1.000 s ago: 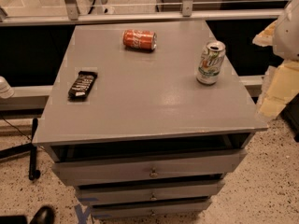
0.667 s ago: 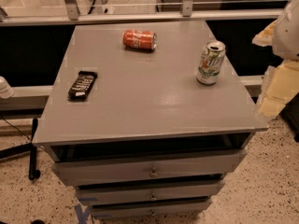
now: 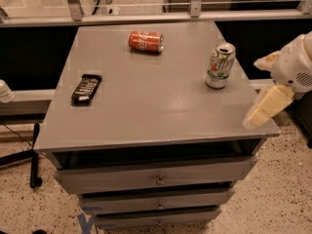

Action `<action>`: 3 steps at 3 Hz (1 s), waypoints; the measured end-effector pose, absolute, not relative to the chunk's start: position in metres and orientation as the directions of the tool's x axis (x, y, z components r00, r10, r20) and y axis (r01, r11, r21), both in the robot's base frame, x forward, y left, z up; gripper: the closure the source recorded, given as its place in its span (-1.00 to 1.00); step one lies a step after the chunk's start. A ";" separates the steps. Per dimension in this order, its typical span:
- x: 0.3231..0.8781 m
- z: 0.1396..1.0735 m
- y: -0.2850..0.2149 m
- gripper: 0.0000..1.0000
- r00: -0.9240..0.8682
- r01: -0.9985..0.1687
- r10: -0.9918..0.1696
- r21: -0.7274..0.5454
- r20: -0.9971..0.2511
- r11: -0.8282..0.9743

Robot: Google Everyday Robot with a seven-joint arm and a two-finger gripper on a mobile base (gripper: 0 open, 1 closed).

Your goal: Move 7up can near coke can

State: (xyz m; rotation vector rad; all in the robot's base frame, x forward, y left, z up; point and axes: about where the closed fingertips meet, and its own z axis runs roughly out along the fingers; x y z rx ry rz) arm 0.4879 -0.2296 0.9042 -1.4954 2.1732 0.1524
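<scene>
The 7up can (image 3: 220, 66), silvery-white with green markings, stands upright on the right part of the grey cabinet top (image 3: 156, 101). The coke can (image 3: 146, 41), orange-red with white script, lies on its side near the far edge, left of the 7up can and well apart from it. My gripper (image 3: 253, 92) hangs at the right edge of the cabinet top, to the right of and slightly nearer than the 7up can, not touching it. Its cream fingers (image 3: 267, 107) are spread apart and hold nothing.
A dark flat snack bar (image 3: 86, 88) lies on the left part of the top. The cabinet has several drawers (image 3: 158, 177) in front. A railing with glass (image 3: 146, 13) runs behind the far edge. A black stand base (image 3: 34, 155) sits on the floor at left.
</scene>
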 end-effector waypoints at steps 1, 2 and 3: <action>0.541 0.868 -0.243 -1.00 -0.299 -0.861 -0.723 -0.150 -0.623 0.486; 0.585 0.855 -0.237 -1.00 -0.273 -0.833 -0.572 -0.107 -0.774 0.543; 0.617 0.856 -0.213 -1.00 -0.216 -0.828 -0.421 -0.063 -0.881 0.557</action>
